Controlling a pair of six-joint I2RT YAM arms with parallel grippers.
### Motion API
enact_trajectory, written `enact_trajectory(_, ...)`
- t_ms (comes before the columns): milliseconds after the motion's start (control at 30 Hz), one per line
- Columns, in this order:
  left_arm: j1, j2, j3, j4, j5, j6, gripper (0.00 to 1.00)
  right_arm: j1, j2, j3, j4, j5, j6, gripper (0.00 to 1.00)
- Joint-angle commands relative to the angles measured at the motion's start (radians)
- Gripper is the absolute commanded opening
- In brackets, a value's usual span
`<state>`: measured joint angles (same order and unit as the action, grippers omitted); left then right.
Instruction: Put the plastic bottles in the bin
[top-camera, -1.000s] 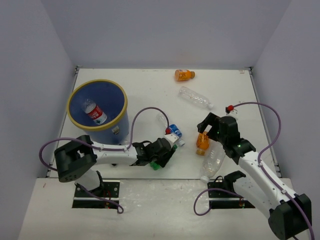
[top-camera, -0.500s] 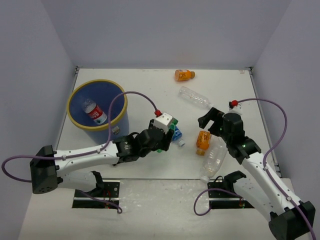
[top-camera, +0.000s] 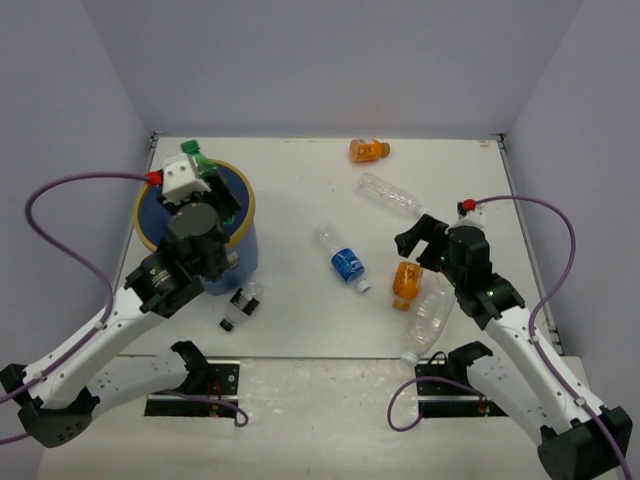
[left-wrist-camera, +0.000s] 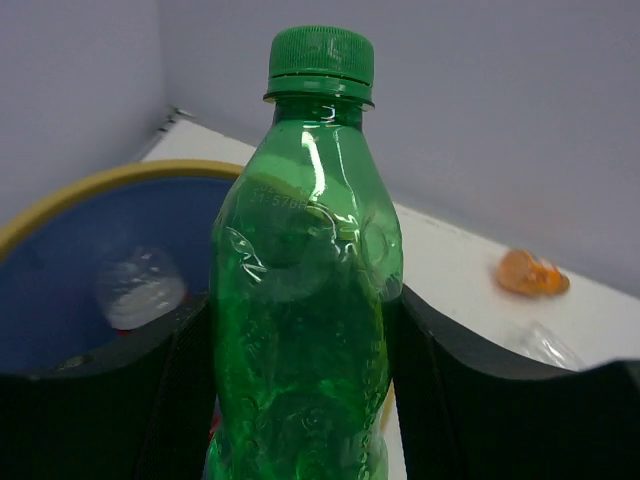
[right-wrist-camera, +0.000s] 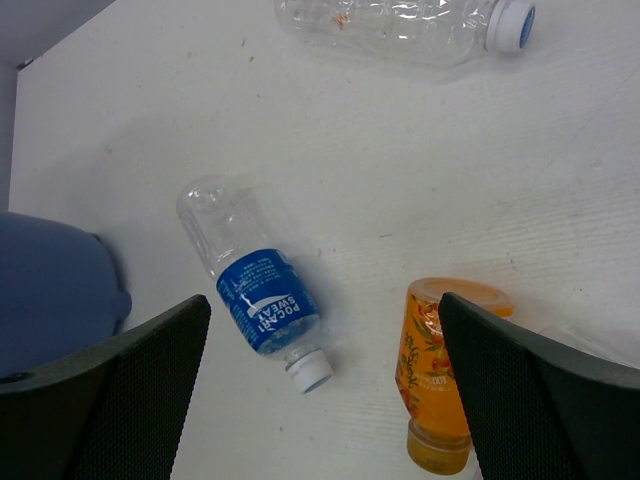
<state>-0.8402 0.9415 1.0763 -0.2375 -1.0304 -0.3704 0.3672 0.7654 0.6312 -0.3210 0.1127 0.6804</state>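
Nearest the arm bases, a small clear bottle (top-camera: 240, 303) with a dark band lies on the white bench (top-camera: 300, 190), just beside the foot of the bin. On the right side a large clear bottle (top-camera: 428, 318), thin-walled and crumpled, lies slantwise. Right beside it is a stubby orange bottle (right-wrist-camera: 438, 365) with a printed label and an orange cap, lying on its side.

The right hand (top-camera: 420, 238) hovers near that orange bottle, released. Its two black, mesh-textured fingers (right-wrist-camera: 110, 400) stand wide apart with nothing between them. Toward the middle a blue-labelled bottle (right-wrist-camera: 255, 285) lies apart from the rest. It is clear and rounded, with a white cap.

The bin (top-camera: 247, 205) is round, with a blue wall and a yellow rim. The left hand (top-camera: 200, 172) is clenched on the green bottle (left-wrist-camera: 305, 300) and holds it over the far-right part of the bin's mouth. The bottle is glossy and translucent, its skin dented, and it has a ridged green screw cap. Black fingers press both flanks of its lower body. On the bin's blue floor lies a pale shape (left-wrist-camera: 140, 290), too blurred to name.

Farther back lies a long clear bottle (top-camera: 390, 195) with a pale cap. A second orange bottle (top-camera: 368, 150) rests near the back wall.
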Motion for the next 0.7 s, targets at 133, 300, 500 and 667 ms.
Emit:
enact_trajectory(133,0.099,-0.073,0.002,-0.228,-0.380,-0.166,0.42,-0.002,0.004,0.010,-0.005,0.024,-0.006,0.99)
enact_trajectory(300,0.209,-0.029,0.003,-0.226,-0.292,-0.160,0.46,-0.003,0.018,0.017,-0.047,0.076,0.018,0.99)
enact_trajectory(500,0.344,0.065,0.056,-0.287,-0.171,-0.181,1.00,-0.002,0.032,0.018,-0.063,0.085,0.031,0.99)
enact_trajectory(667,0.346,0.088,0.101,-0.258,-0.028,-0.112,1.00,-0.002,0.035,0.024,-0.073,0.094,0.034,0.99)
